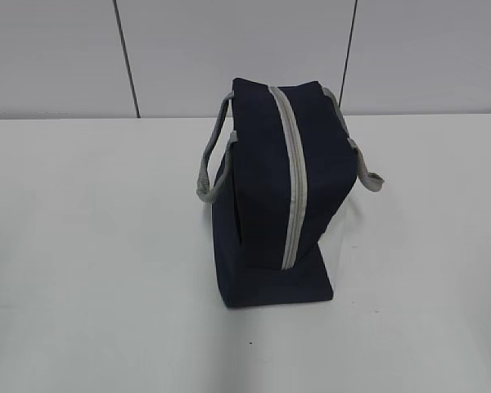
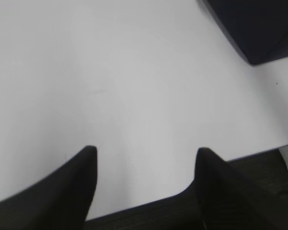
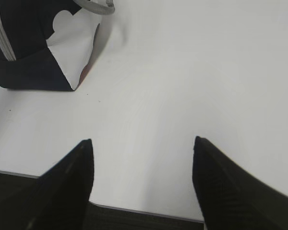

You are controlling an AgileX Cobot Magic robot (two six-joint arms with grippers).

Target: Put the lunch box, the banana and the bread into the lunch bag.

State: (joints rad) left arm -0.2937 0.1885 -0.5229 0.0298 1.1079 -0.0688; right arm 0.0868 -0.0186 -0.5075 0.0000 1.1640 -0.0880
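Observation:
The navy lunch bag (image 1: 274, 192) stands in the middle of the white table, its grey zipper (image 1: 295, 176) closed along the top and grey strap handles (image 1: 213, 168) hanging at both sides. A corner of the lunch bag (image 2: 252, 26) shows at the top right of the left wrist view. The right wrist view catches the lunch bag (image 3: 24, 48) at top left, with its white side panel. My left gripper (image 2: 146, 151) and right gripper (image 3: 141, 141) both stand open over bare table near its front edge, holding nothing. The lunch box, banana and bread are out of view.
The white table (image 1: 82, 246) runs back to a pale panelled wall (image 1: 57, 57). Its front edge (image 3: 134, 211) lies just below both grippers, with dark floor beyond. Neither arm shows in the exterior view.

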